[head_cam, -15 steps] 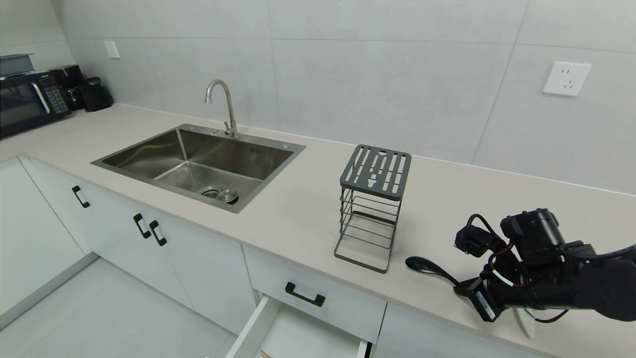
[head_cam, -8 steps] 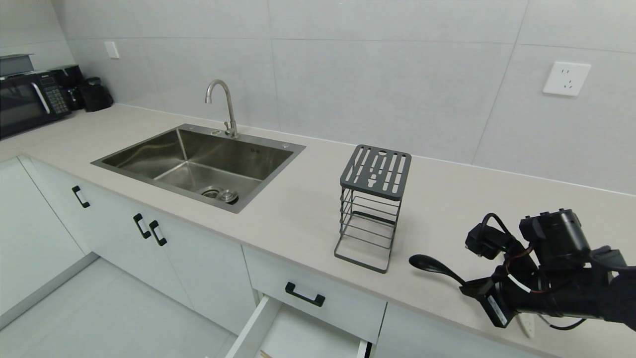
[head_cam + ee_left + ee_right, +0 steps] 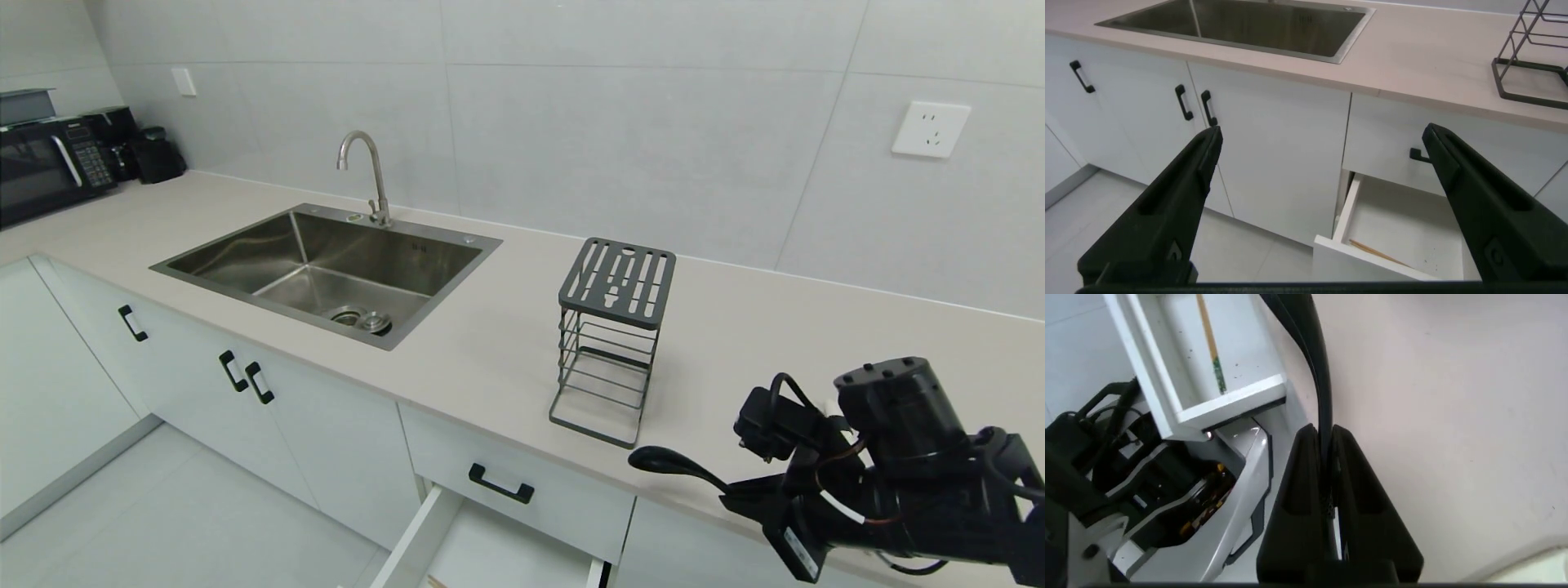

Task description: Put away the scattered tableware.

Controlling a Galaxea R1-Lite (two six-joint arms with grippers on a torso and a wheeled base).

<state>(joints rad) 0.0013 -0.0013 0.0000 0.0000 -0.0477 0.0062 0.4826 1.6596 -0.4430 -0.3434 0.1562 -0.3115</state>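
The right pincer [image 3: 1327, 441] is shut tight on the handle of a black spoon [image 3: 665, 464], both fingers pressed flat against the thin stem with no gap left. It grips the handle well back from the bowl, so the bowl end sticks out ahead of the arm, free of the fingers. That looks sensible for a slim, light thing, since the long free end can be steered into a narrow space first. The spoon hangs clear of the tabletop [image 3: 506, 343], right at its front edge and just beside the front foot of the wire rack [image 3: 614, 343], but not touching it.

Below that edge a drawer [image 3: 1349, 214] stands pulled open, and a lone chopstick [image 3: 1376, 252] lies along its floor. My guess is that the drawer is where the spoon is bound, as the spoon points roughly that way and sits low, not raised toward the rack's slotted top. Getting it in would call for bringing the bowl out past the edge and down — without knocking the drawer's front wall.

The left pincer [image 3: 1321, 137] waits higher than the tabletop with its fingers spread wide and nothing between them. It faces the open drawer, out of the spoon's way. The sink [image 3: 392, 253] farther along the tabletop lies well apart from all this.
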